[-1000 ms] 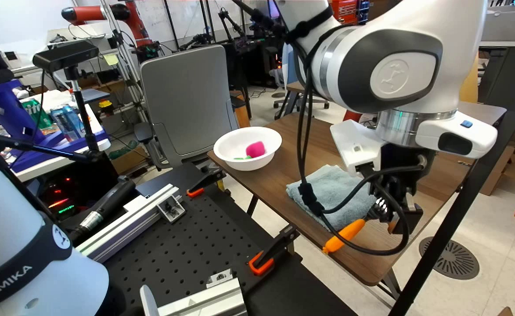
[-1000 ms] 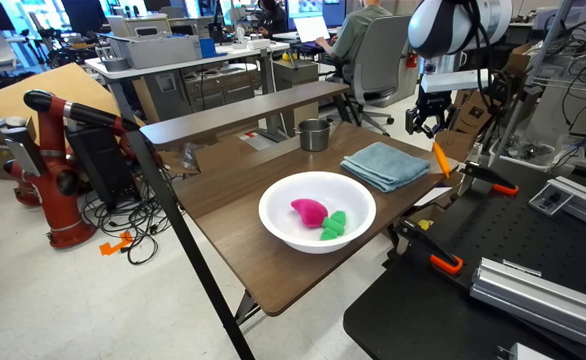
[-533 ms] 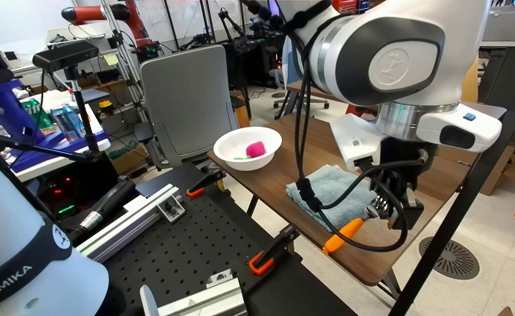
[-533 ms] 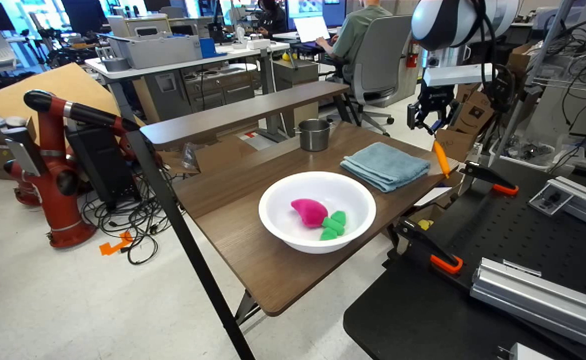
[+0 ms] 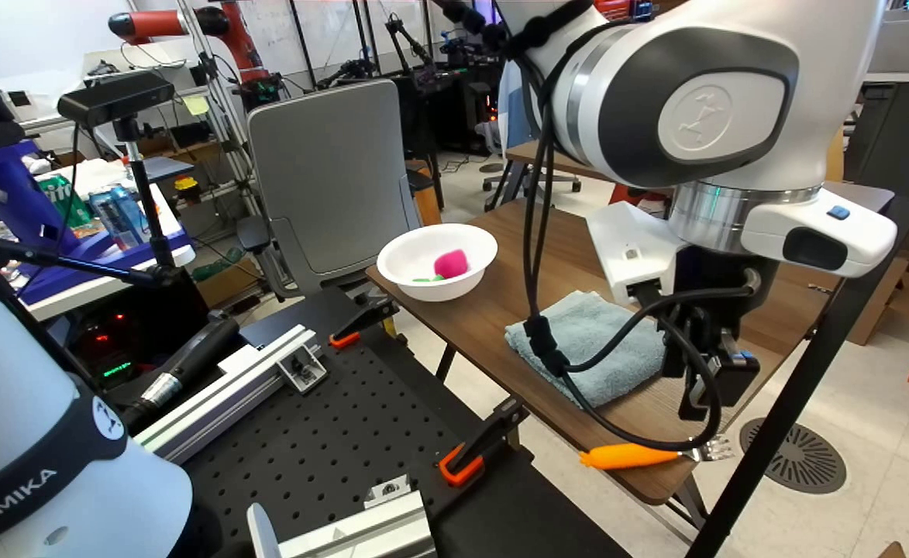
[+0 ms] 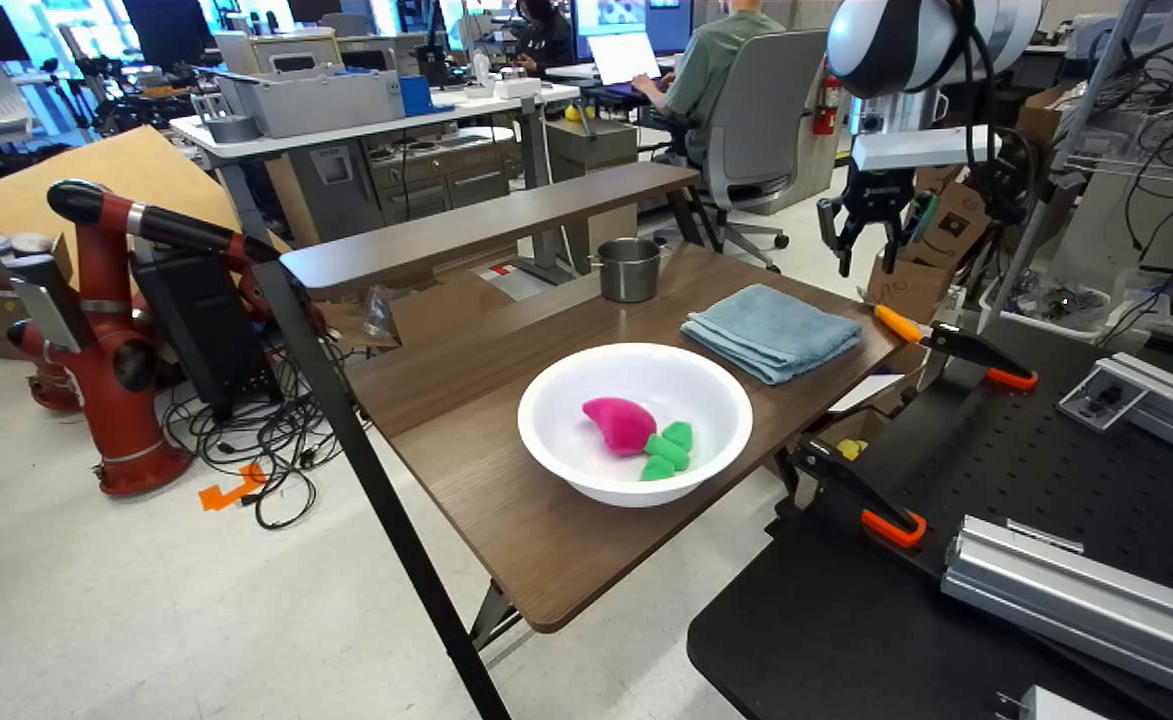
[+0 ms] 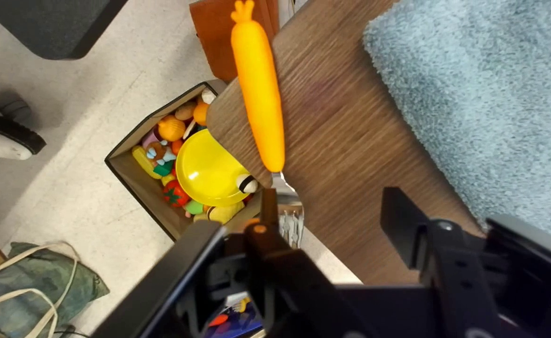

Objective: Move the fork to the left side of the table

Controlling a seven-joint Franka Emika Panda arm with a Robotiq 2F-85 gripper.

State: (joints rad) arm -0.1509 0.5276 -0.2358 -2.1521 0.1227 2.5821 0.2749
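Observation:
The fork (image 7: 259,96), with its orange handle and silver tines, is at a rounded corner of the brown table (image 7: 350,141). Its handle end and tines both reach past the edges. Whether it rests there or is still moving, I cannot tell. An exterior view has the fork (image 5: 631,456) below my gripper (image 5: 711,399). My gripper (image 7: 330,199) is open, its fingers wide apart with nothing between them. One finger (image 7: 269,206) overlaps the tines in the wrist view but grips nothing. Another exterior angle also shows the fork (image 6: 896,323) under the gripper (image 6: 866,268), with a gap between.
A folded blue-grey towel (image 6: 774,332) lies beside the corner. Further along stand a white bowl (image 6: 546,430) with a pink-and-green toy and a metal pot (image 6: 630,270). Orange-and-black clamps (image 5: 462,465) edge the black board (image 5: 330,434). Below the corner is a toy box (image 7: 139,206).
My gripper has opened and let go of the fork. The fork has dropped from a tilted hang to near level at the table corner. The arm has shifted only slightly.

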